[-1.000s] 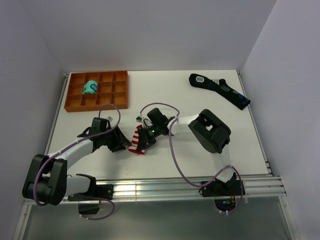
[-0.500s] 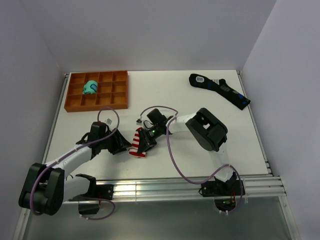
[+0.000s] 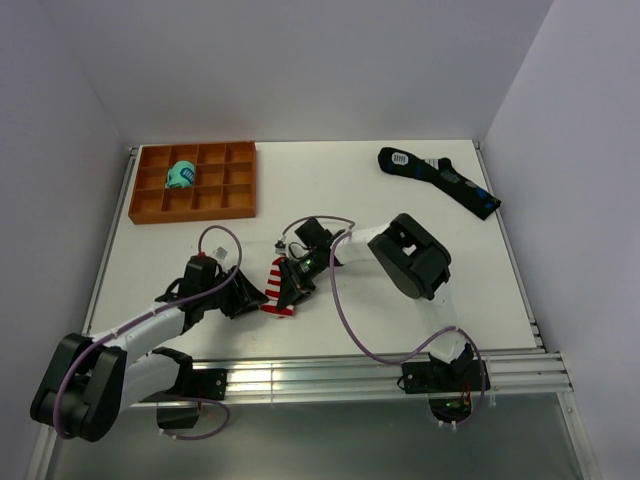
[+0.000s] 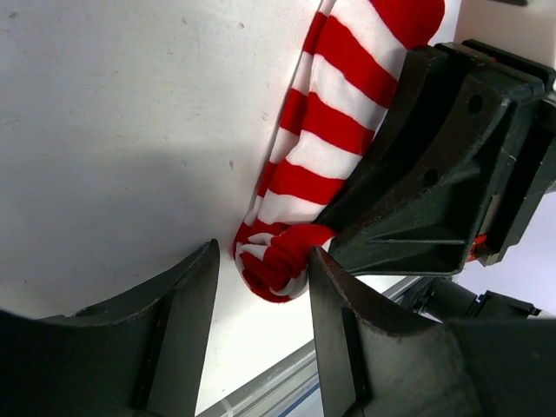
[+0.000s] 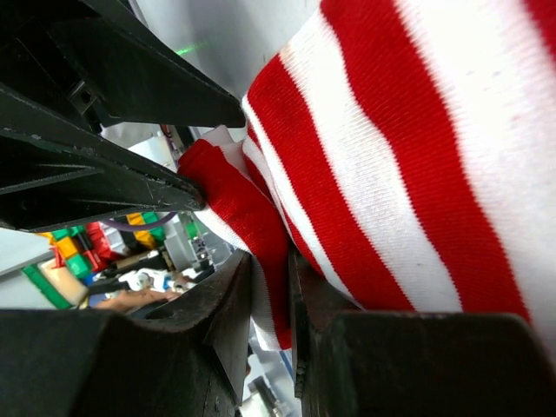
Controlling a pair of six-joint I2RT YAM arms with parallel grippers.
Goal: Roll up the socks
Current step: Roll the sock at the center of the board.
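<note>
The socks point(image 3: 277, 287) are red and white striped and lie bunched near the table's middle front. In the left wrist view the socks point(image 4: 323, 130) run up and away, their rolled red end sitting at my left gripper's point(image 4: 261, 291) tips. That gripper is open, and the roll brushes its right finger point(image 4: 339, 300). The left gripper point(image 3: 254, 296) sits just left of the socks. My right gripper point(image 3: 294, 278) presses in from the right. Close up, the right gripper point(image 5: 271, 300) is shut on a fold of the socks point(image 5: 408, 148).
An orange compartment tray point(image 3: 240, 190) stands at the back left with a teal sock bundle point(image 3: 181, 174) in it. A long black sock with blue patches point(image 3: 440, 178) lies at the back right. The metal rail point(image 3: 350, 365) marks the near edge.
My left gripper has slid toward the near edge, closing in on the socks' end. The right gripper and socks shifted slightly toward the near edge.
</note>
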